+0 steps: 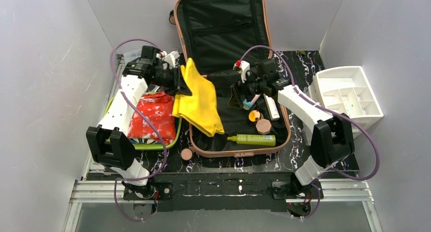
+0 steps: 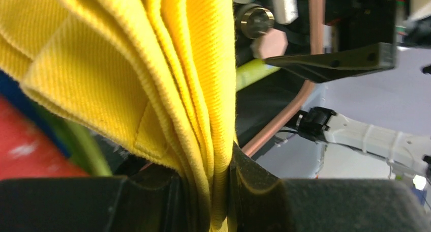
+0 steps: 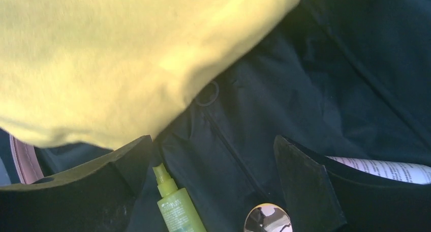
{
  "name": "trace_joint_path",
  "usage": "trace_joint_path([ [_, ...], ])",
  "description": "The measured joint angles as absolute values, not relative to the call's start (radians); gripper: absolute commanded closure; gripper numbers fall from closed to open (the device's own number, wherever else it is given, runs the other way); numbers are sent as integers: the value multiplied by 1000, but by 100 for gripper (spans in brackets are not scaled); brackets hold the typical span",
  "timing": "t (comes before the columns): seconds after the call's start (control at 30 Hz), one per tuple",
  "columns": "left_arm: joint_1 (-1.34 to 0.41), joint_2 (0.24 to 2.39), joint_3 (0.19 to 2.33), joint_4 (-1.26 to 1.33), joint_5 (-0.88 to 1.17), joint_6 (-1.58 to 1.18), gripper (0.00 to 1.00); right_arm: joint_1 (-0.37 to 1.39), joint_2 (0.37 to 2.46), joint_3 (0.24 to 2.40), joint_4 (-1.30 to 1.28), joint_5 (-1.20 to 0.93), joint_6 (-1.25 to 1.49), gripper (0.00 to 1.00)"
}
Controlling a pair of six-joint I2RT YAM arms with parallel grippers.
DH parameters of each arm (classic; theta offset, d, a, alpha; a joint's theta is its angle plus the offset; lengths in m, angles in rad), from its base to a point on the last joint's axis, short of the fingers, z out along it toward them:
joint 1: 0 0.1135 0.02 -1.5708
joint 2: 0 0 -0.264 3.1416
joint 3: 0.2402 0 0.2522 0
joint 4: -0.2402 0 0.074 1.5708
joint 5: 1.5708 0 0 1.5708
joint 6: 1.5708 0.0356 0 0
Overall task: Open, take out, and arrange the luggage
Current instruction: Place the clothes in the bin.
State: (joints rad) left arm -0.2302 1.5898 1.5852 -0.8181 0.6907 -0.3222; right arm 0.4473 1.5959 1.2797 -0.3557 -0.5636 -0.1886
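- Lime tray (image 1: 152,146), desk (image 1: 305,64) left: red garment (image 1: 152,115) lay inside, judged already sorted out of case.
- Left jaws: nearly together, clamped on bunched top edge of yellow cloth (image 1: 201,102). Cloth hung between tray and case, lower end hanging free over case lining; judged mid-transfer toward tray.
- Luggage (image 1: 223,28): desk centre, open, lid upright against back wall, base flat. Green bottle (image 1: 252,139) and small toiletries remained inside.
- Right jaws: wide apart, empty, hovered low over base lining just beside cloth; judged free for next item.
- White organizer (image 1: 350,94): desk right, compartments showed nothing inside.
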Motion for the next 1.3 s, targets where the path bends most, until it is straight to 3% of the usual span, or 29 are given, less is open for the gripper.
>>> trace_joint_path([
  [0.4,93,1601,1572,-1137,614,7,100,471,1617,1199,-289,-578,-197,2],
  [0.73,263,1605,1540,-1186,621,175,100,678,1766,1171,-305,-555,-253,2],
  [1.03,535,1774,1597,-1203,526,367,100,677,1746,1171,-315,-517,-288,2],
  [1.3,586,1795,1637,-1217,483,443,100,675,1741,1171,-315,-506,-292,2],
])
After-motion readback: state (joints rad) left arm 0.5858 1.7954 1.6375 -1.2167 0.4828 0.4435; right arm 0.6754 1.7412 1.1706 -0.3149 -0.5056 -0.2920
